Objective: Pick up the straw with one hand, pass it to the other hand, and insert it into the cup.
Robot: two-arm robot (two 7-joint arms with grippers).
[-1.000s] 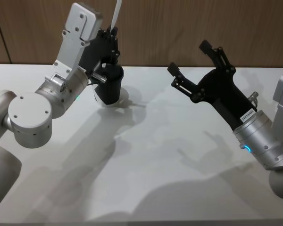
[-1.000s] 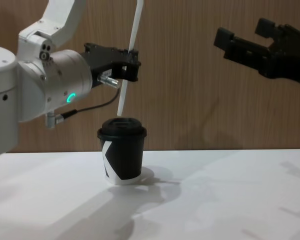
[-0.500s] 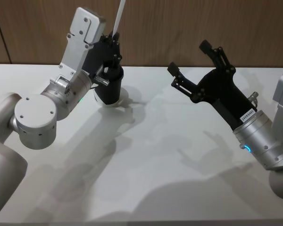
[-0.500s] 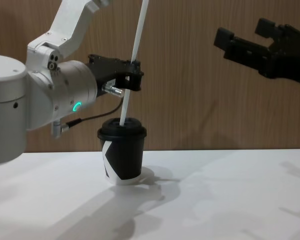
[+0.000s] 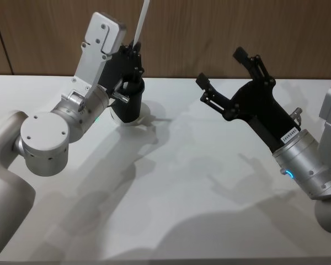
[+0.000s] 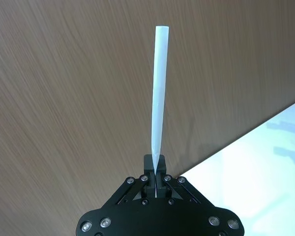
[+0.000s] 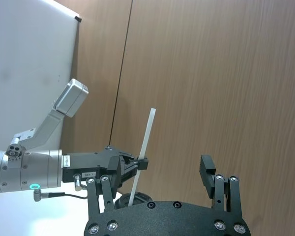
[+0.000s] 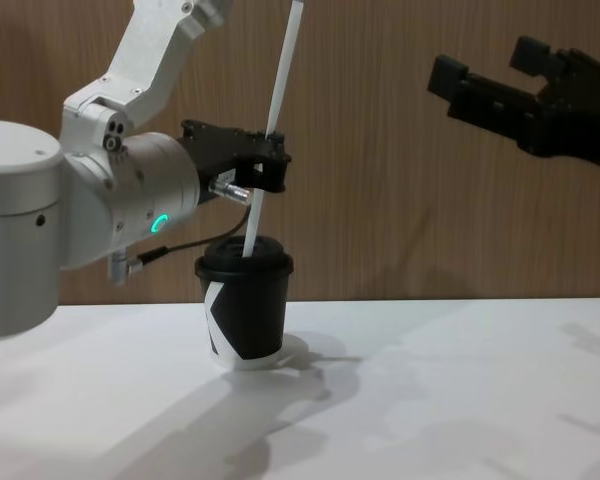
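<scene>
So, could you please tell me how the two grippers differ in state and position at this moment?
The left gripper is shut on the straw, while the right gripper is open and holds nothing. The left gripper sits directly above the cup, with the straw's lower end at the lid; the right gripper hangs in the air well off to the cup's right. The left wrist glows green, the right wrist blue. Both are black fingered grippers on silver wrists.
</scene>
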